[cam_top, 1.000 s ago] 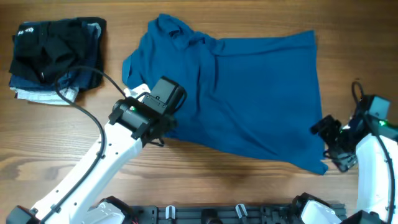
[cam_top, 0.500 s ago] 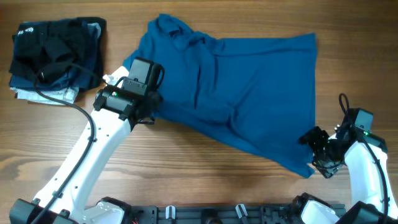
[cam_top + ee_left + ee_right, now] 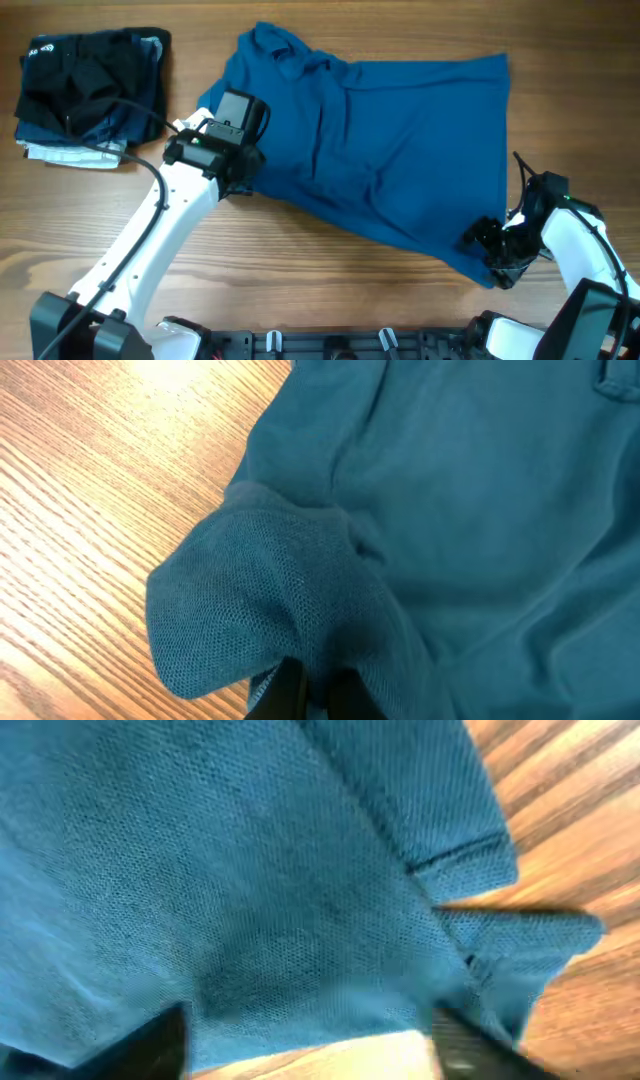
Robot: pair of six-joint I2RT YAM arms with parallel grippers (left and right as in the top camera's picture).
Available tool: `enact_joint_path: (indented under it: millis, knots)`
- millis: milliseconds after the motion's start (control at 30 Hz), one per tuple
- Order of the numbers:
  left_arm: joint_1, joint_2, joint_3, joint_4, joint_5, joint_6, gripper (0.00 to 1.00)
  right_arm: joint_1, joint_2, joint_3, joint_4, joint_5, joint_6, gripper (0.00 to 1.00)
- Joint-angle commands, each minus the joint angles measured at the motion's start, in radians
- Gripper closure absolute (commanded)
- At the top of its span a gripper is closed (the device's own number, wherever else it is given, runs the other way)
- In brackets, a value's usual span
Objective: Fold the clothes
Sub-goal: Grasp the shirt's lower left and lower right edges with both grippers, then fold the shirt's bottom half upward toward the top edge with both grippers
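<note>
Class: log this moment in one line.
left gripper: shut on blue shirt | right gripper: jaws apart at its hem | clothes stack: beside shirt

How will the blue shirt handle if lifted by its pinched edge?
Likely floppy: the blue shirt bunches into soft folds at the left gripper. Probably light, since the weave looks like a thin open knit. It should drape and sag, not hold shape.

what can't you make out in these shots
Left gripper fingertips: left wrist view, buried in the shirt fold, cut by the bottom edge.
Right gripper grip: right wrist view, fingers blurred.
Dark pile: overhead, garments too bunched to tell apart.
</note>
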Motion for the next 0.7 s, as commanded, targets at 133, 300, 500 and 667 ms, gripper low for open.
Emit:
enact_joint_path:
  millis: [133, 300, 500, 667]
  knots:
    - [0.006, 0.005, 0.009, -0.006, -0.02, 0.009, 0.96, 0.007, 0.006, 0.009, 0.05, -0.021, 0.012, 0.96]
    - [0.006, 0.005, 0.009, -0.013, -0.022, 0.01, 0.96, 0.007, -0.002, 0.095, -0.038, 0.001, -0.034, 0.91]
    - [0.006, 0.049, 0.008, -0.005, -0.028, 0.009, 0.96, 0.101, 0.0, 0.073, -0.051, 0.132, 0.154, 0.7]
    - [0.006, 0.063, 0.008, -0.01, -0.029, 0.01, 0.96, 0.17, 0.027, 0.064, -0.034, 0.151, 0.198, 0.56]
